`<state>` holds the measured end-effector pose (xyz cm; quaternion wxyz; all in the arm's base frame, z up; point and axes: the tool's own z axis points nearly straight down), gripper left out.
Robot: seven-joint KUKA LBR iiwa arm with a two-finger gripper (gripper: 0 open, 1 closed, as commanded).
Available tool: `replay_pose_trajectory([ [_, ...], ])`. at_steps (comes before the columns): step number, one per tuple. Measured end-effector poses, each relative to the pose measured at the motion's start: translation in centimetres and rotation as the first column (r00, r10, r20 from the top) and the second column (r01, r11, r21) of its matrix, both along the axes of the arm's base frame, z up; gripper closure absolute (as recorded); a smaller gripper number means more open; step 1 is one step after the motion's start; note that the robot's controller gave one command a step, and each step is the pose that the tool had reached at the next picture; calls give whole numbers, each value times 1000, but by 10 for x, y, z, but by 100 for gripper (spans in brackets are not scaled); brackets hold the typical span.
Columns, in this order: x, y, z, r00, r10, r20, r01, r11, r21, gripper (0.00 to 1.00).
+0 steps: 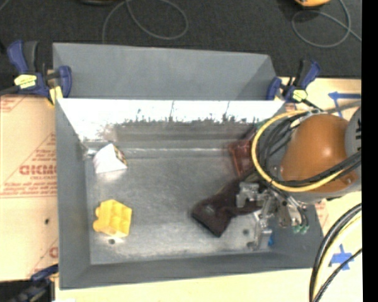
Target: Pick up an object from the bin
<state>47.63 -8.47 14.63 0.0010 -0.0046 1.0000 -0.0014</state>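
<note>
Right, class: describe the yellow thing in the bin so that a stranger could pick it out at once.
Look into the grey bin and go to the lower-left corner of its floor. There lies the yellow block, below a white piece. It alone is bright yellow with a knobbly top; the white piece is plain, the brown thing at the right dark.

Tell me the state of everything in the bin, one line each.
gripper: down in the bin's near right corner, around the dark brown thing.
dark brown thing: between the gripper's fingers, right of middle.
yellow block: lying alone, near left.
white thing: against the left wall.
reddish thing: partly behind the arm.
</note>
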Motion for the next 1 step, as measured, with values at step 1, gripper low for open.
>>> replay_pose_trajectory([
  [1,0,0,0,1000,0,0,0,1000,0,0],
])
